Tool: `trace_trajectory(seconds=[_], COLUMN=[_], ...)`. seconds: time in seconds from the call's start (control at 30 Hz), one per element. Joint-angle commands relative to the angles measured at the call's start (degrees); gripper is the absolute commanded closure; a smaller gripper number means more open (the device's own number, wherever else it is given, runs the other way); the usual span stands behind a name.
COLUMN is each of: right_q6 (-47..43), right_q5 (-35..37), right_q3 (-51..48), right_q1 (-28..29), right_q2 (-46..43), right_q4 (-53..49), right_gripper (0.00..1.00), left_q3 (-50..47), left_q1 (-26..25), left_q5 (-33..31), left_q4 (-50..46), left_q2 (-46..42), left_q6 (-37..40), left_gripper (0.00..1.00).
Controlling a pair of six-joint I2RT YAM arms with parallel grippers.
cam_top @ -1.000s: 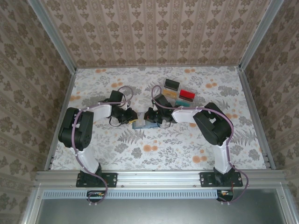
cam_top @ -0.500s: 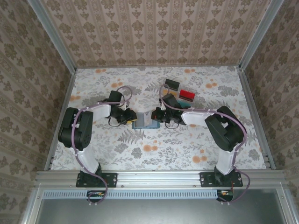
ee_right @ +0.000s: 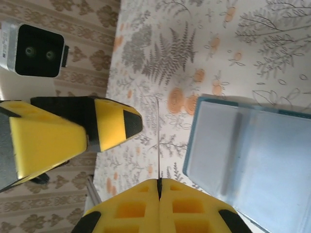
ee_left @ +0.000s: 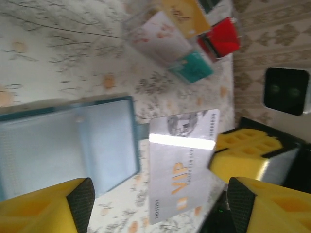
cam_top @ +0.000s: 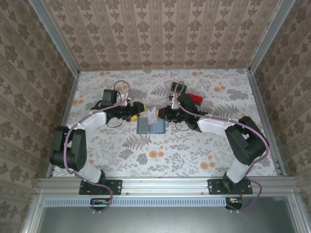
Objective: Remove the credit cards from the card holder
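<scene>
Your left gripper (cam_top: 136,109) has let go of the wallet (cam_top: 151,127) and pulled back over the last second, its jaws swinging wide. Your right gripper (cam_top: 163,115) has meanwhile lifted the grey card (cam_top: 152,115) up off the wallet.

The right gripper is pressed together on one edge of the grey card (ee_right: 158,141). The card stands edge-on out in front of its fingertips, in the air and clear of the pockets. From the left wrist the card faces you, "VIP" printed across it, with the right gripper's yellow fingers (ee_left: 243,150) clamped on its far side.

The left gripper (ee_left: 159,201) stands spread and empty, just beside the card and not touching it. The card hangs between the two grippers.

The wallet (ee_right: 252,155) lies open and flat on the table (cam_top: 121,150), both panels up. It sits just below both grippers, on the side toward the arm bases.

Beyond the right gripper sits the clear tray (ee_left: 141,26), holding an orange card (ee_left: 184,12), a red block (ee_left: 221,39) and a teal block (ee_left: 192,68).
</scene>
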Motion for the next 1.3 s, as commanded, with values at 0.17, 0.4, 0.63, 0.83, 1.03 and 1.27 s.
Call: trace_trajectory(seconds=[0.17, 0.4, 0.63, 0.83, 1.03, 1.27], right_q6=[12.4, 15.23, 17.24, 20.98, 22.41, 15.33], right_q5=[-8.88, -10.19, -10.07, -8.47, -6.8, -3.85], right_q3=[-0.99, -0.93, 0.02, -0.36, -0.23, 2.58], right_q1=[-0.75, -0.84, -0.36, 1.55, 2.68, 1.98], right_q2=[-1.9, -2.35, -3.38, -3.49, -3.9, -4.43], right_q4=[16.1, 17.88, 17.93, 21.05, 21.14, 11.99], right_gripper=[1.0, 1.0, 0.89, 0.66, 0.73, 1.0], left_q3=[1.45, -1.55, -2.83, -3.43, -3.12, -3.2], left_q1=[-0.55, -0.28, -0.37, -0.47, -0.46, 0.19], left_q5=[8.44, 12.24, 11.57, 8.24, 5.13, 2.54], left_q4=[4.39, 20.09, 23.03, 26.95, 28.27, 21.31], left_q2=[-0.51, -2.66, -6.26, -7.03, -7.42, -8.57], left_q6=[-3.94, -16.33, -20.03, -25.04, -27.7, -24.53], left_gripper=[0.25, 0.64, 1.0, 1.0, 1.0, 0.88])
